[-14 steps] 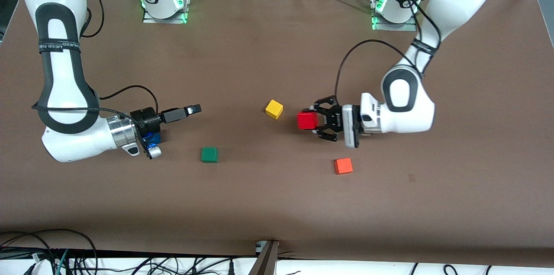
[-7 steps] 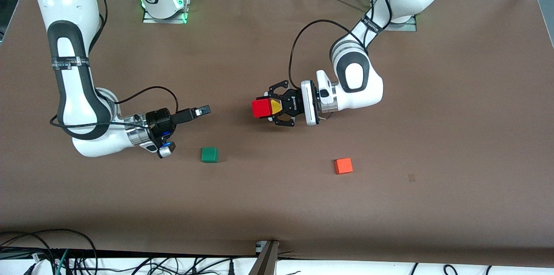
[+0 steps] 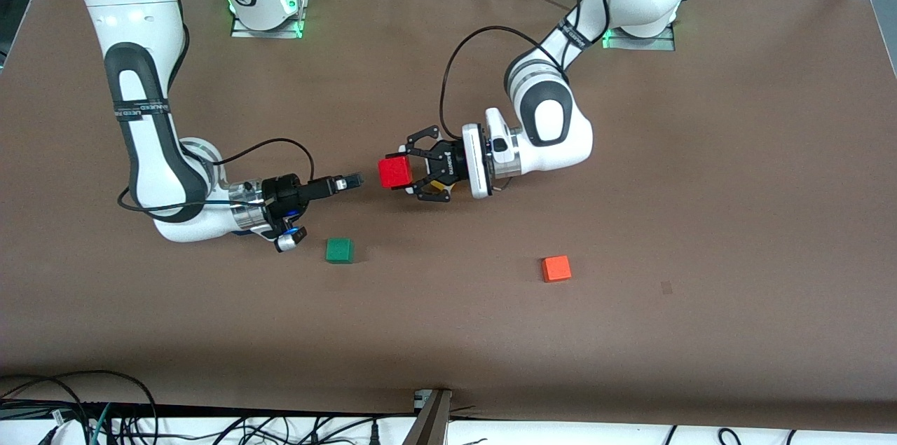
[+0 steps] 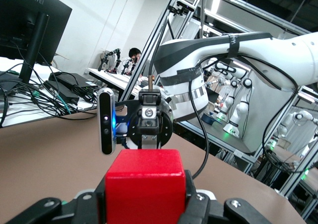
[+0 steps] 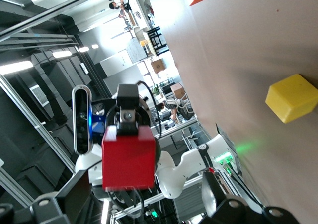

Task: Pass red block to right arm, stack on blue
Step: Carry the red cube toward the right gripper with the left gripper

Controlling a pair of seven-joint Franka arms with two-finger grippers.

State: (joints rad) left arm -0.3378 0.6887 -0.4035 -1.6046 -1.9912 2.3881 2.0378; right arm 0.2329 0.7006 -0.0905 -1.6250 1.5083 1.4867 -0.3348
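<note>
The small deep-red matte cube (image 3: 394,172) is clamped in the left arm's claw-like black gripper (image 3: 410,173), held sideways in the air above the middle of the brown table (image 3: 701,221). The right arm's slim-fingered black gripper (image 3: 347,181) points at the cube from the right arm's end of the table, close to it but not touching. Those slim fingers are parted.

The step in hand looks like the hand-over. To do it well, the right gripper should come in straight on the cube's free faces, at a right angle to the left claw's grip, and close firmly before the left claw lets go; releasing early would drop the cube.

The small blue cube is not visible; it may lie hidden under the right arm. A green cube (image 3: 339,250) and a lighter orange cube (image 3: 556,268) lie nearer the front camera, and a yellow cube (image 5: 293,104) sits beneath the left gripper.

Readable writing: "HUAWEI" on a monitor (image 4: 30,15) in the left wrist view. The arm bands' print is unreadable.
</note>
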